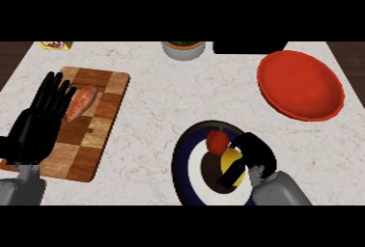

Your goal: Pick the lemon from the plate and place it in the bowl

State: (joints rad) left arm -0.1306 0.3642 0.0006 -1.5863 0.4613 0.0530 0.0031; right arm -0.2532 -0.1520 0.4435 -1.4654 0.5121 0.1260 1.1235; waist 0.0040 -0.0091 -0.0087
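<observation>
The right hand [253,157] has its black fingers [246,141] and thumb curled round the small yellow lemon [230,161], which sits on the round plate with a dark blue rim, white ring and dark centre [184,164]; only a sliver of yellow shows between fingers and thumb. Touching or just beside the fingertips, on the side away from the wrist, lies a red pepper-like fruit with a green stem [217,140], sharing the plate. The step in hand appears to be the grasp and lift: doing it well likely means rising straight up off the plate before travelling, so the fingers do not nudge the red fruit or drag it along. Beyond the fingers, up and to the right, stands the broad red round bowl [301,90], well apart from the plate, with bare pale marble counter [164,96] between; that path looks open. The bowl lies near the counter's right edge, so the release should be judged over its centre. Far to the left, the left hand [39,118] rests open, fingers straight, over a chequered wooden cutting board [100,120] bearing a pinkish-orange elongated vegetable [80,102].
</observation>
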